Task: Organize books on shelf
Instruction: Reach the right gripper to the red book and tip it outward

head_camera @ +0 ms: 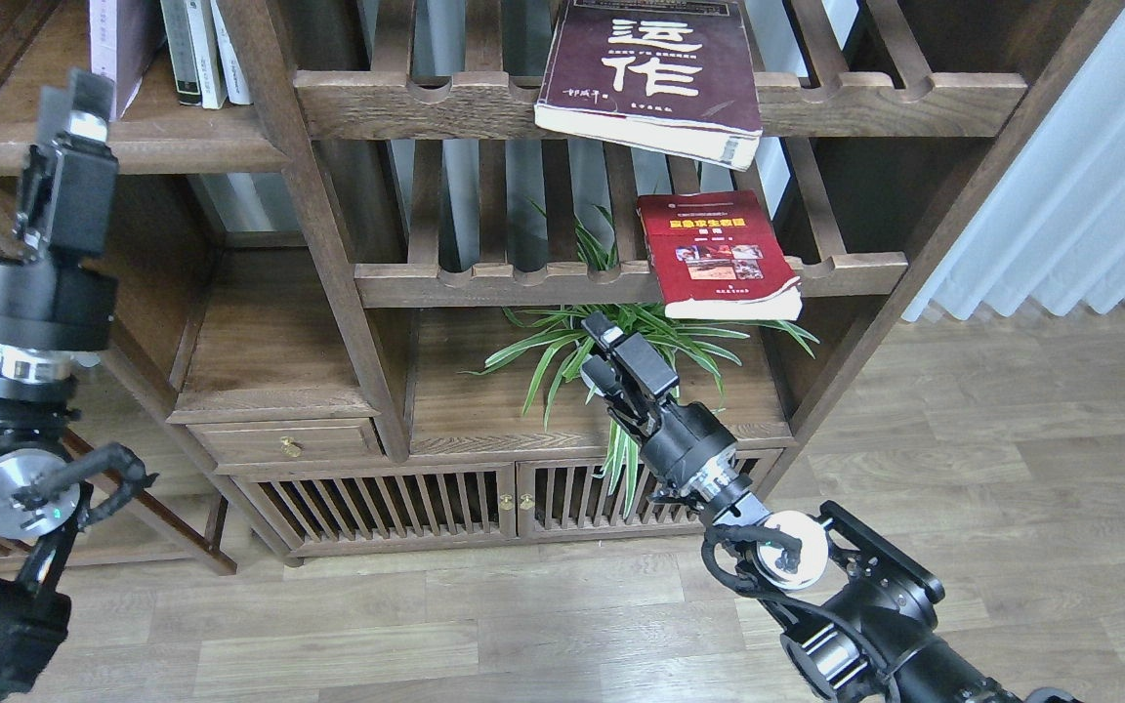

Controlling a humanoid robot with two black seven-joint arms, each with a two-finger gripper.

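Observation:
A thick maroon book with big white characters lies on the upper slatted rack and overhangs its front rail. A red book with a yellow title lies on the lower slatted rack, also overhanging. A pale lavender-white book stands upright on the solid dark-brown shelf board at the top left. My left gripper is raised in front of that board's left end, just below the lavender book; its fingers cannot be told apart. My right gripper points up-left, below and left of the red book, holding nothing visible.
Thin white and grey-spined books stand beside the lavender one. A spider plant sits behind my right gripper. Below are a small drawer and slatted cabinet doors. A white curtain hangs at the right above wooden floor.

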